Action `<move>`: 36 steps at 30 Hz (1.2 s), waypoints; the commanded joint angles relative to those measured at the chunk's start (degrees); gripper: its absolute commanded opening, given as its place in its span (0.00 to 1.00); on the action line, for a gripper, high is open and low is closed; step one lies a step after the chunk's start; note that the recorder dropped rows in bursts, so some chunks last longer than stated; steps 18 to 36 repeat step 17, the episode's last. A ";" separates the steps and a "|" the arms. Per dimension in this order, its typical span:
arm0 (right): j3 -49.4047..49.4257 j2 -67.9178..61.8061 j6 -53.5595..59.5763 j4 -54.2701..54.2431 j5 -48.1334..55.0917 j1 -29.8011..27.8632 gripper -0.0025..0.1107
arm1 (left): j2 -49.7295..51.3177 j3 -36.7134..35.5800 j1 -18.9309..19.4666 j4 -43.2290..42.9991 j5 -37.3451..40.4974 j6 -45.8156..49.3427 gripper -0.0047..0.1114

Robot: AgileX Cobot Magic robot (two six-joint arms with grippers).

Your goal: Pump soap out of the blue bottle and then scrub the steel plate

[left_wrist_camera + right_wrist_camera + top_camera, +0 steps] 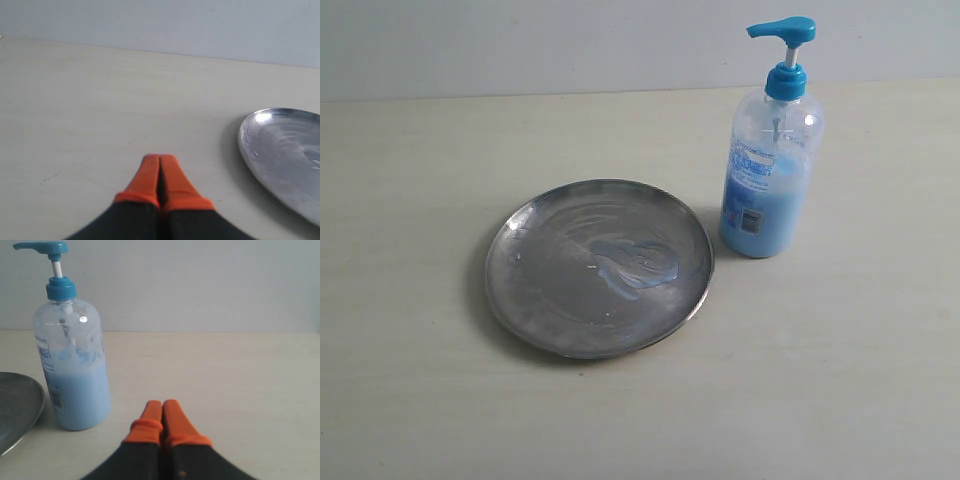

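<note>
The steel plate (598, 266) lies flat on the table, round and shiny, with a smear of pale blue soap (632, 262) near its middle. Just right of it stands the blue bottle (770, 165), upright, pump head pointing left, about half full of pale blue liquid. Neither gripper shows in the exterior view. In the left wrist view my left gripper (159, 158) is shut, orange fingertips together, empty, with the plate's rim (250, 150) off to one side. In the right wrist view my right gripper (162, 404) is shut and empty, a short way from the bottle (72, 365).
The pale wooden table (840, 380) runs back to a plain light wall (570, 40). An edge of the plate (17, 410) shows beside the bottle in the right wrist view.
</note>
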State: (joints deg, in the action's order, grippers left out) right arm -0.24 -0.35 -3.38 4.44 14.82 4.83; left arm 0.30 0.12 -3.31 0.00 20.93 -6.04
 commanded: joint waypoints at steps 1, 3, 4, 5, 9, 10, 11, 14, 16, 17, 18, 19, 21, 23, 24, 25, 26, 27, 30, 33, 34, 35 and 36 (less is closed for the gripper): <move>0.24 0.35 0.33 0.09 -0.24 -0.32 0.02 | -0.30 -0.12 -0.03 0.35 -0.51 -0.41 0.05; 0.24 0.35 0.33 0.09 -0.24 -0.32 0.02 | -0.30 -0.12 -0.03 0.35 -0.51 -0.41 0.05; 0.24 0.35 0.33 0.09 -0.24 -0.32 0.02 | -0.30 -0.12 -0.03 0.35 -0.51 -0.41 0.05; 0.24 0.35 0.33 0.09 -0.24 -0.32 0.02 | -0.30 -0.12 -0.03 0.35 -0.51 -0.41 0.05; 0.24 0.35 0.33 0.09 -0.24 -0.32 0.02 | -0.30 -0.12 -0.03 0.35 -0.51 -0.41 0.05; 0.24 0.35 0.33 0.09 -0.24 -0.32 0.02 | -0.30 -0.12 -0.03 0.35 -0.51 -0.41 0.05; 0.24 0.35 0.33 0.09 -0.24 -0.32 0.02 | -0.30 -0.12 -0.03 0.35 -0.51 -0.41 0.05; 0.24 0.35 0.36 0.09 0.40 -0.32 0.02 | -0.30 -0.12 -0.03 0.35 -0.51 -0.41 0.05; 0.24 0.35 0.36 0.09 0.40 -0.32 0.02 | -0.30 -0.12 -0.03 0.35 -0.51 -0.41 0.05; 0.24 0.35 0.36 0.09 0.40 -0.32 0.02 | -0.30 -0.12 -0.03 0.35 -0.51 -0.41 0.05; 0.24 0.35 0.36 0.09 0.40 -0.32 0.02 | -0.30 -0.12 -0.03 0.35 -0.51 -0.41 0.05; 0.24 0.35 0.36 0.09 0.40 -0.32 0.02 | -0.30 -0.12 -0.03 0.35 -0.51 -0.41 0.05; 0.24 0.35 0.36 0.09 0.40 -0.32 0.02 | -0.30 -0.12 -0.03 0.35 -0.51 -0.41 0.05; 0.24 0.35 0.36 0.09 0.40 -0.32 0.02 | -0.30 -0.12 -0.03 0.35 -0.51 -0.41 0.05; 0.24 0.35 0.36 0.09 0.40 -0.32 0.02 | -0.30 -0.12 -0.03 0.35 -0.51 -0.41 0.05; 0.24 0.35 0.36 0.09 0.40 -0.32 0.02 | -0.30 -0.12 -0.03 0.35 -0.51 -0.41 0.05; 0.24 0.35 0.36 0.09 0.40 -0.32 0.02 | -0.30 -0.12 -0.03 0.35 -0.51 -0.41 0.05; 0.24 0.35 0.36 0.09 0.40 -0.32 0.02 | -0.30 -0.12 -0.03 0.35 -0.51 -0.41 0.05; 0.24 0.35 0.36 0.09 0.40 -0.32 0.02 | -0.30 -0.12 -0.03 0.35 -0.51 -0.41 0.05; 0.24 0.35 0.36 0.09 0.40 -0.32 0.02 | -0.30 -0.12 -0.03 0.35 -0.51 -0.41 0.05; 0.24 0.35 0.36 0.09 0.40 -0.32 0.02 | -0.30 -0.12 -0.03 0.35 -0.51 -0.41 0.05; 0.24 0.35 0.36 0.09 0.40 -0.32 0.02 | -0.30 -0.12 -0.03 0.35 -0.51 -0.41 0.05; 0.24 0.35 0.36 0.09 0.40 -0.32 0.02 | -0.30 -0.12 -0.03 0.35 -0.51 -0.41 0.05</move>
